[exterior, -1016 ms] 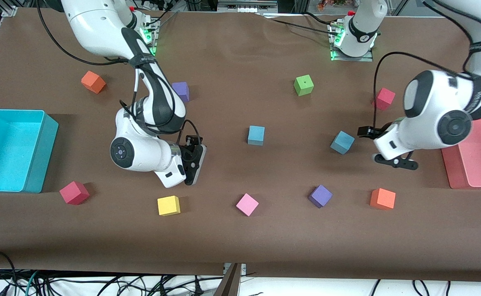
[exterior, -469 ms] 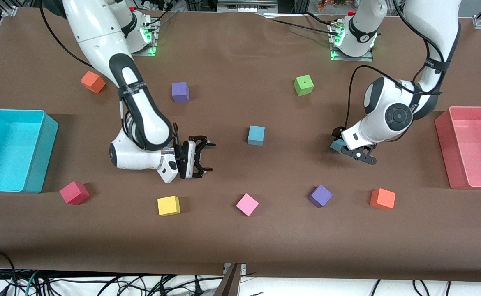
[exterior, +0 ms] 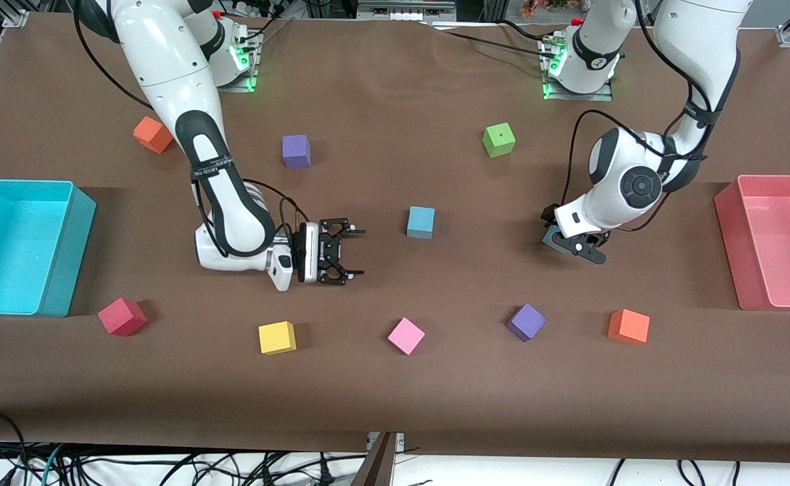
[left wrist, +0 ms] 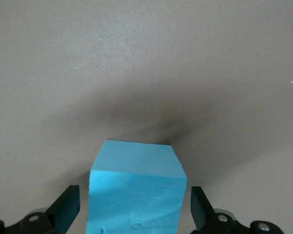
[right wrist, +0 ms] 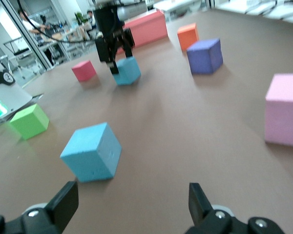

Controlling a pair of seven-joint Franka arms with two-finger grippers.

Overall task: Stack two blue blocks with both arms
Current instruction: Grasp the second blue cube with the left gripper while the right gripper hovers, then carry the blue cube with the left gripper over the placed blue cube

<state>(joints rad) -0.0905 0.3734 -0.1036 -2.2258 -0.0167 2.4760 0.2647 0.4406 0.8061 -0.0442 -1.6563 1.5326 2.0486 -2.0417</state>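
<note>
Bright even overhead light, soft shadows on the tabletop (exterior: 395, 378), right wrist view blurred toward 12 o'clock, no glare.

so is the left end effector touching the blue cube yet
Apart. The left wrist view shows table on both sides between the open left end effector fingers and the sky-blue foam cube.

blue blocks (exterior: 420, 222) 2 | other cubes (exterior: 406, 335) 9 | bins (exterior: 3, 246) 2
</note>
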